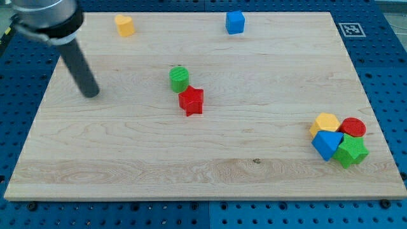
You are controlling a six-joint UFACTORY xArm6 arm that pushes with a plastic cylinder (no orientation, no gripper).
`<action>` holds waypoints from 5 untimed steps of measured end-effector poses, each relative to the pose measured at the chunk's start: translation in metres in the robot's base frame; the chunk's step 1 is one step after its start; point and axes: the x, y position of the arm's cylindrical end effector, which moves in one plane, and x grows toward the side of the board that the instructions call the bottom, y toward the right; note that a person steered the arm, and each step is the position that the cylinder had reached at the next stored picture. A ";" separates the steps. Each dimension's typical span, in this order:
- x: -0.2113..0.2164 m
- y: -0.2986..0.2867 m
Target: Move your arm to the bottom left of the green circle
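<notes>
No readable text; only a coded marker (pixel 349 28) beside the board (pixel 267 76)

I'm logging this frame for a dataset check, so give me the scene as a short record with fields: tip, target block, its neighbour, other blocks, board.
tip: my tip, left of the green circle, roughly level, well apart
target: green circle, near board centre
neighbour: red star, touching it at lower right
top edge: yellow block, blue cube
lower-right cluster: yellow hexagon, red circle, blue block, green star
board: wooden board
</notes>
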 end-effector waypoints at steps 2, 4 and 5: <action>-0.005 0.010; -0.005 0.049; -0.004 0.076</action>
